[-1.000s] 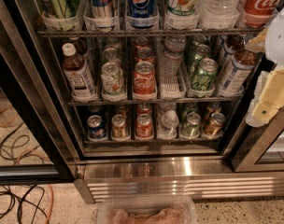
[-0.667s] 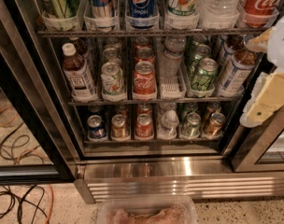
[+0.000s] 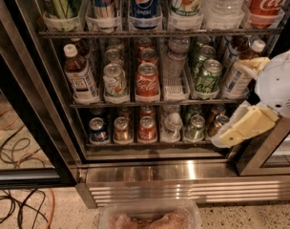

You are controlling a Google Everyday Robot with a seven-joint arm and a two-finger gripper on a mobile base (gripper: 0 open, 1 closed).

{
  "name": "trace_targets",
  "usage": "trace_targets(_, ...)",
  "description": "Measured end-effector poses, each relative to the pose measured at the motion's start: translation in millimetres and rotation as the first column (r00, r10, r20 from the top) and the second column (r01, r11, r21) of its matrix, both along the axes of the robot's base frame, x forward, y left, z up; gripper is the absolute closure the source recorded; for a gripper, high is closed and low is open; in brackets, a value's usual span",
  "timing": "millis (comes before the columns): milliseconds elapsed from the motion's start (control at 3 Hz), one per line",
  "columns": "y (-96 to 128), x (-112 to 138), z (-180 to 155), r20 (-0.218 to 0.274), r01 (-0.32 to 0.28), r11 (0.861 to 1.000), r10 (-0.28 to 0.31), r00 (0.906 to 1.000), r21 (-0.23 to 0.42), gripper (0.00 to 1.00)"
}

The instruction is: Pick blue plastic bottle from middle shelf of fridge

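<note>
The fridge (image 3: 22,85) stands open in front of me. Its middle shelf (image 3: 130,103) holds two brown-drink bottles with white caps and white-and-blue labels. One blue plastic bottle (image 3: 80,75) is at the far left and another (image 3: 236,79) at the far right. Between them stand soda cans and a ribbed water bottle (image 3: 173,61). My gripper (image 3: 230,104), white with cream fingers, is at the right end of this shelf. It is open, with the upper finger (image 3: 252,66) against the right bottle's shoulder and the lower finger (image 3: 243,127) below the shelf edge.
The top shelf holds tall cans and bottles, including a Pepsi can (image 3: 145,1). The bottom shelf holds small cans (image 3: 147,128). The steel slatted base (image 3: 183,187) runs below. Cables (image 3: 16,147) lie on the floor at left, and a clear plastic container (image 3: 150,217) sits at the bottom edge.
My gripper has moved left and down, from beside the right door frame to the right end of the middle shelf. Nothing in the fridge has moved.
</note>
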State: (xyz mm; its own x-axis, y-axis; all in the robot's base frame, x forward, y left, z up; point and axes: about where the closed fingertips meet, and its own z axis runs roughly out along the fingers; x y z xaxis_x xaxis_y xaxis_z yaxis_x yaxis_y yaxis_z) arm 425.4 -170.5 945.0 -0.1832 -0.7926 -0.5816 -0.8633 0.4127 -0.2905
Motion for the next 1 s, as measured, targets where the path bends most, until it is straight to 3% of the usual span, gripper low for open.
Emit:
trace_targets(333,14.4,15.3,20.9,0.092,0.002,0.997,-0.009,0.9957,0.078,0.00)
trace_targets(1000,27.7,13.6,17.6,0.096,-0.005,0.993,-0.007,0.9953,0.119,0.00)
